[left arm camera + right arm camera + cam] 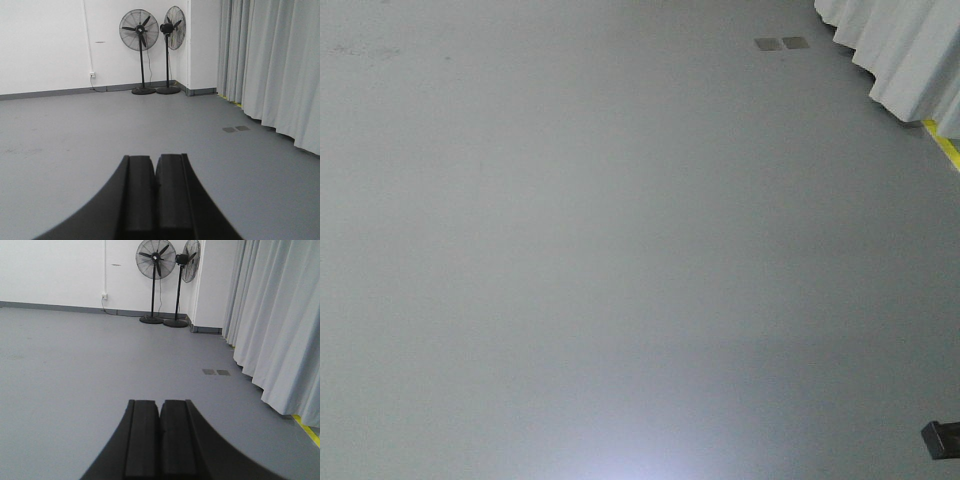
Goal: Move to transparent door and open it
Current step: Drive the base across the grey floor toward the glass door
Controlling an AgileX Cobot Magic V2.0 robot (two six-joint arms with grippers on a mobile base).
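Observation:
The transparent door is out of view in every frame. My left gripper (pixel 155 158) is shut, its two black fingers pressed together with nothing between them, held above the grey floor. My right gripper (pixel 160 403) is shut the same way and holds nothing. Both point across the open floor toward the far white wall. In the front view only a small dark part (pixel 940 438) shows at the bottom right corner.
Pale grey curtains (pixel 280 325) hang along the right side, with yellow floor tape (pixel 307 429) at their foot. Two pedestal fans (pixel 141 35) stand at the far wall beside a white pillar (pixel 204 45). Two floor plates (pixel 781 43) lie near the curtains.

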